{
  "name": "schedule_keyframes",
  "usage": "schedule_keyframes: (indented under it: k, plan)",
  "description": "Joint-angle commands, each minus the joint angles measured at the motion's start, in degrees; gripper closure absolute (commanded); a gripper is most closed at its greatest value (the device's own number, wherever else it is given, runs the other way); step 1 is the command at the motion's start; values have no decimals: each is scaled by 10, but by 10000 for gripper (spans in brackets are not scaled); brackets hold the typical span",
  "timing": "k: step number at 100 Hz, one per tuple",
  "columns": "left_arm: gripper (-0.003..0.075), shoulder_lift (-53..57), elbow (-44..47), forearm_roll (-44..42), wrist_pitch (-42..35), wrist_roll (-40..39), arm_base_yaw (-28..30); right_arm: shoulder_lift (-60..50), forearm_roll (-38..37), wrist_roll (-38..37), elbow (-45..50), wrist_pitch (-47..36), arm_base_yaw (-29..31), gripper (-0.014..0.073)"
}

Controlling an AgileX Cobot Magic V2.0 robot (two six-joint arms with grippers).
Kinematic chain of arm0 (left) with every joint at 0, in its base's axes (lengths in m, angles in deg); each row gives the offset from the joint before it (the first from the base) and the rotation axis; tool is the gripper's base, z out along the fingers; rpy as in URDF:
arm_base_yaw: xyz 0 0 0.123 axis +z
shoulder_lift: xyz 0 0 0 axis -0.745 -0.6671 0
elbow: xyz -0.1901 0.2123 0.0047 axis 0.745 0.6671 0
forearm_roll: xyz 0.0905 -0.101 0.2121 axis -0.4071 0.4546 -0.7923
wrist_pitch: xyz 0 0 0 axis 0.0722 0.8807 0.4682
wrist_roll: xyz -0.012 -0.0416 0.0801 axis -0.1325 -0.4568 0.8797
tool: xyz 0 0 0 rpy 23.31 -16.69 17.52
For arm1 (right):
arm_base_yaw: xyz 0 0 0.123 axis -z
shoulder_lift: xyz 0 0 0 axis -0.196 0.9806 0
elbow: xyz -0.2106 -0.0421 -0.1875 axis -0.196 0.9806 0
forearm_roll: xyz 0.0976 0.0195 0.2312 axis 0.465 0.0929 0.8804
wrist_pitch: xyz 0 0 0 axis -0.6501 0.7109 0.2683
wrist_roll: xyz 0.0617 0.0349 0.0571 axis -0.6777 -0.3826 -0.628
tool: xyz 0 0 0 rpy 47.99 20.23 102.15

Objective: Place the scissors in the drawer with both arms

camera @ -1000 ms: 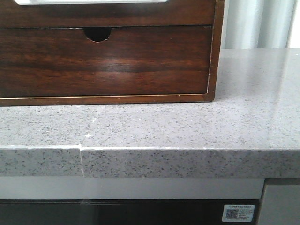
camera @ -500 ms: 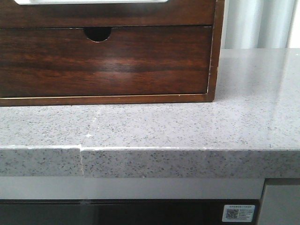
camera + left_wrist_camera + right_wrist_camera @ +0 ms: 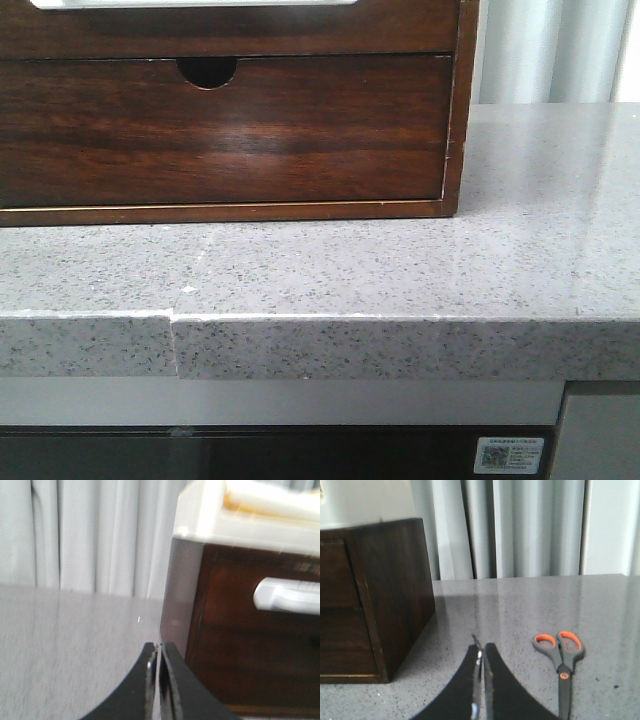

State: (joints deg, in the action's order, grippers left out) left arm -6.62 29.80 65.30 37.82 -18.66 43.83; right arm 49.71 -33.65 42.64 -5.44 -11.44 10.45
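The scissors [image 3: 561, 660], grey with orange-lined handle loops, lie flat on the grey speckled counter in the right wrist view, off to one side of my right gripper [image 3: 481, 652]. That gripper is shut and empty, hovering over the counter near the cabinet's corner. The drawer [image 3: 250, 30] is the upper one in the dark wooden cabinet, closed, its pale handle [image 3: 195, 3] just showing at the top of the front view. My left gripper [image 3: 159, 650] is shut on nothing, beside the cabinet's other end, facing the drawer's pale handle. Neither gripper appears in the front view.
A lower drawer [image 3: 220, 130] with a small half-round notch [image 3: 208, 72] sits closed beneath. A cream-white box [image 3: 250, 515] rests on the cabinet top. Pale curtains [image 3: 520, 530] hang behind the counter. The counter's front edge [image 3: 400, 345] has a seam at the left.
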Motion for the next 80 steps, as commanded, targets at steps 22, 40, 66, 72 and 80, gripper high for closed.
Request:
schedule_keyframes:
  k: [22,40,66,72,80]
  plan:
    - [741,-110,-168,3,75,-4,1,137,-20,3,-167,81,4,662]
    - [741,-170,-208,1,98,17,1,196,-23,3,-204,101,4,662]
    - [741,-180,-208,4,98,17,1,208,-23,3,-204,99,4,662]
    - [741,-180,-208,4,98,17,1,208,-23,3,-204,99,4,662]
    - [741,-180,-208,4,97,17,1,208,-23,3,-204,99,4,662]
